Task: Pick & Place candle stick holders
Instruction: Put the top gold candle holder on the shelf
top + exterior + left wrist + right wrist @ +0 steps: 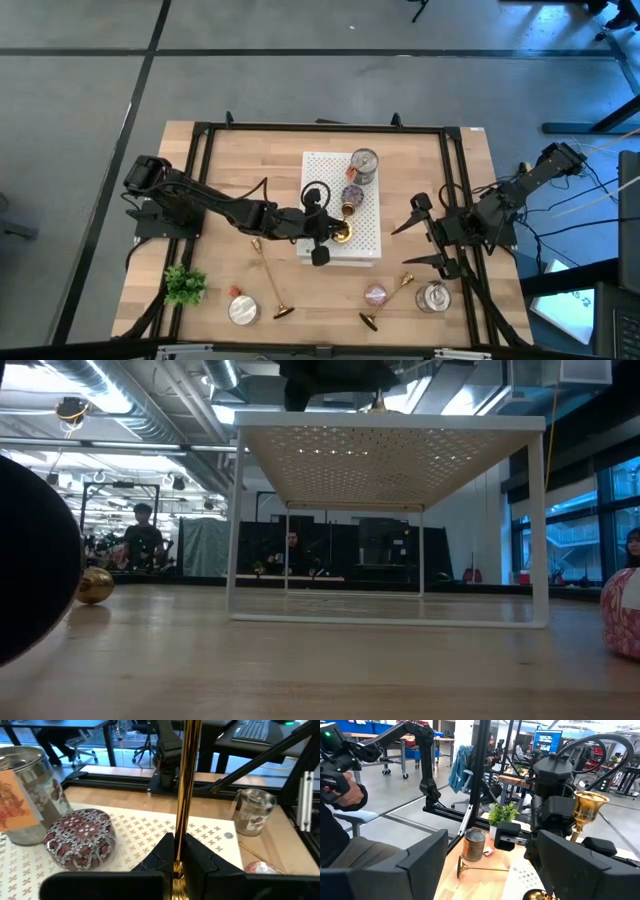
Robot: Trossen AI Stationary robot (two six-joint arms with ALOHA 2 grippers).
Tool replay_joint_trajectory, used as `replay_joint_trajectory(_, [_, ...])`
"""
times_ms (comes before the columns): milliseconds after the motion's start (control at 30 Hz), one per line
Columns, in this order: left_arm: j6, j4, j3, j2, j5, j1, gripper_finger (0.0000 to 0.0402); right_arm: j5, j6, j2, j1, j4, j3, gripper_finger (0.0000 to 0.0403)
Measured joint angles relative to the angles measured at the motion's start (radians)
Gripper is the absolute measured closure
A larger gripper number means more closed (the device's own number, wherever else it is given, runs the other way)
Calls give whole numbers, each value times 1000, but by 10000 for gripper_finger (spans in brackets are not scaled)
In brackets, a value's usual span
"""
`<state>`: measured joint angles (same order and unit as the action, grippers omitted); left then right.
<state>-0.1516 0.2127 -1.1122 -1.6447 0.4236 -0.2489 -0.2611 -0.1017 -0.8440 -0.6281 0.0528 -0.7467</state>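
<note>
- Left gripper [330,236] is reached out over the white perforated stand [325,170], fingers clamped on the thin stem of an upright candle stick holder [184,795]. Judged: the stem sits between the pads so the flared base can meet the stand flat.
- In the high view that held holder [343,234] sits at about 5 o'clock on the stand top, near its front edge; whether the base touches the surface cannot be told.
- Look of the piece: shiny gold, slim straight stem, small cup on top – the cup [590,806] shows clearly from the right wrist view.
- Also on the stand: a tall silver tin [363,164] at 1 o'clock and a round patterned tin [352,195] nearer centre, both well clear of the held holder's stem.
- Two more candle stick holders lie flat on the table: one [268,279] at 7 o'clock of the stand, another [387,300] at 5 o'clock, beside a pink disc [375,294] and a silver tin [433,297].
- Right gripper [425,236] waits off the stand's 3 o'clock edge, fingers spread apart, holding nothing – likely parked to stay out of the way.
- Small green plant [184,285] at the table's front-left corner.
</note>
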Motion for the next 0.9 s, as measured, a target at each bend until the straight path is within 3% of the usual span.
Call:
replay_joint_trajectory(267, [-12,12,7,0,6,0,389,0,-4,0,0,0,0,93])
replay_joint_trajectory(533, [-37,177,106,0,-1,17,389,2,-4,0,0,0,0,93])
replay_joint_trajectory(900, [-46,176,121,2,-4,12,389,2,-18,0,0,0,-1,93])
